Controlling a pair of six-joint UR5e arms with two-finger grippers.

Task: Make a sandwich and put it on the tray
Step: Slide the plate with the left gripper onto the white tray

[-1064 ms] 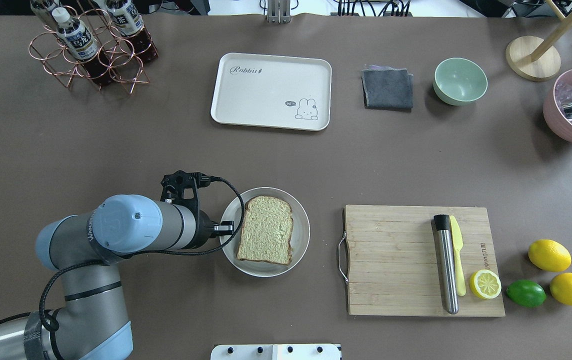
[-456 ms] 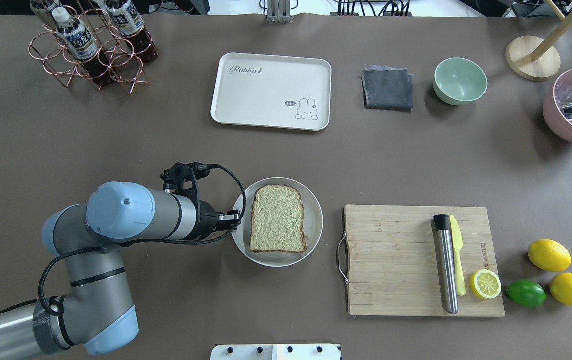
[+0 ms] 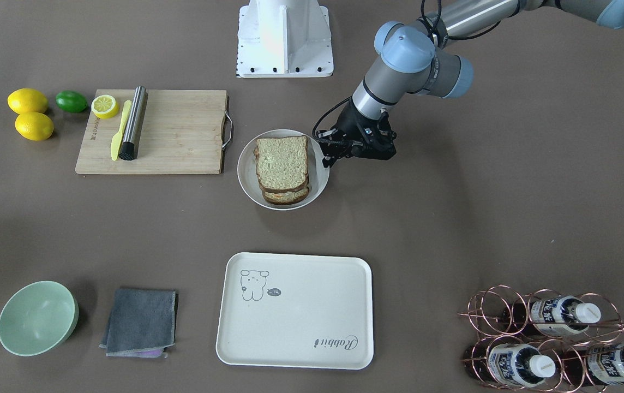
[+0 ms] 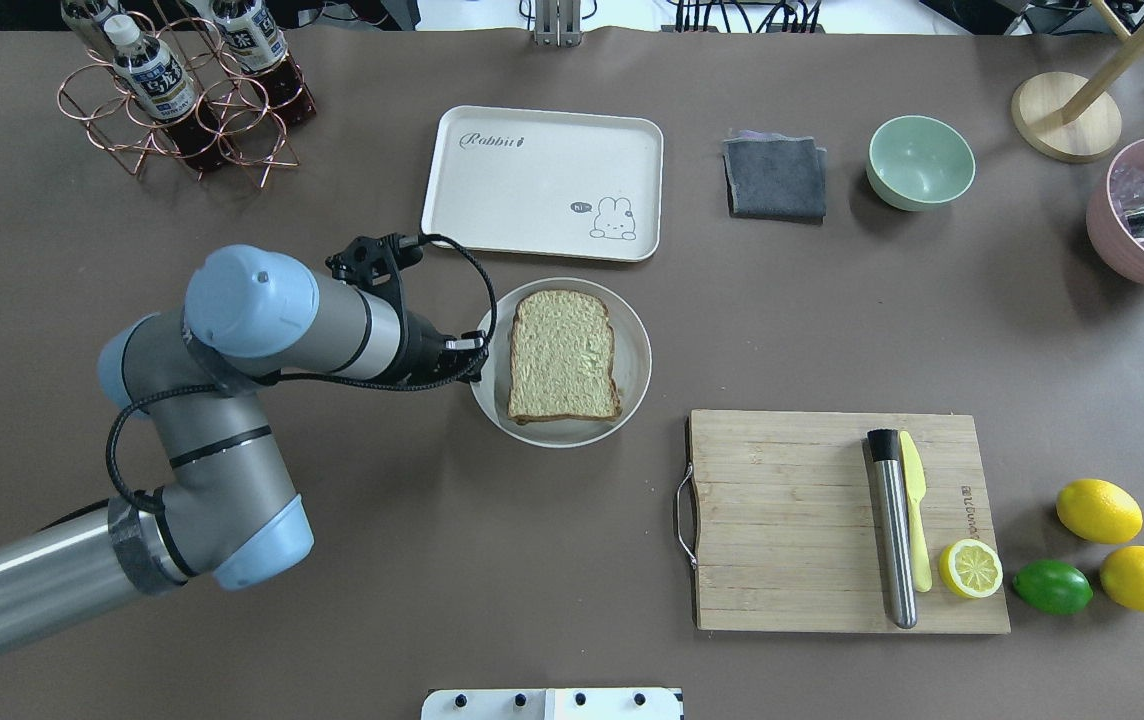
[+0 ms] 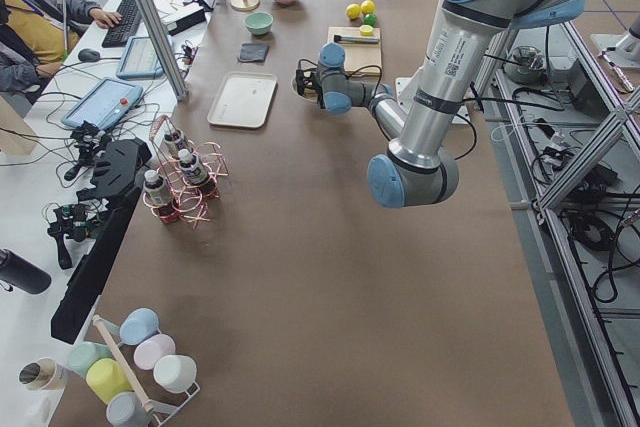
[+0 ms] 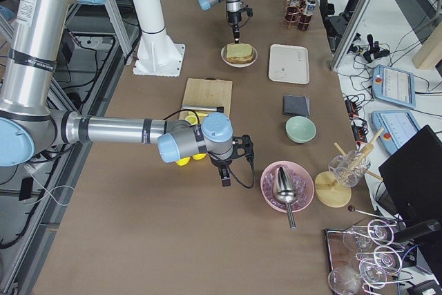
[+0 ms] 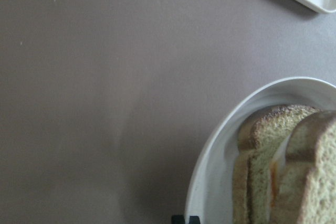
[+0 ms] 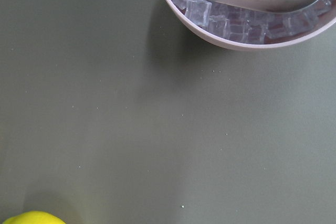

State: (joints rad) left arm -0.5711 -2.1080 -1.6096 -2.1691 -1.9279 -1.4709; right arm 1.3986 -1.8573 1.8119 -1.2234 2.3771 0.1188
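Note:
The sandwich [image 4: 564, 355], two tan bread slices with a white and orange egg between them [image 7: 278, 156], lies on a round white dish [image 4: 640, 350], which also shows in the front view [image 3: 245, 174]. My left gripper [image 4: 477, 358] is shut on the dish's left rim, as the front view [image 3: 327, 158] also shows. The cream tray [image 4: 532, 190] lies just beyond the dish, with nothing on it. My right gripper [image 6: 224, 177] shows in the exterior right and left views, near the pink bowl. I cannot tell whether it is open or shut.
A wooden cutting board [image 4: 792, 520] with a steel muddler, a yellow knife and a lemon half lies right of the dish. Lemons and a lime [image 4: 1052, 586] lie right of it. A grey cloth [image 4: 775, 178], a green bowl [image 4: 920, 162] and a bottle rack [image 4: 182, 90] stand at the back.
My left gripper has carried the dish with the sandwich away from the robot, toward the tray. The dish now sits close to the tray's near edge.

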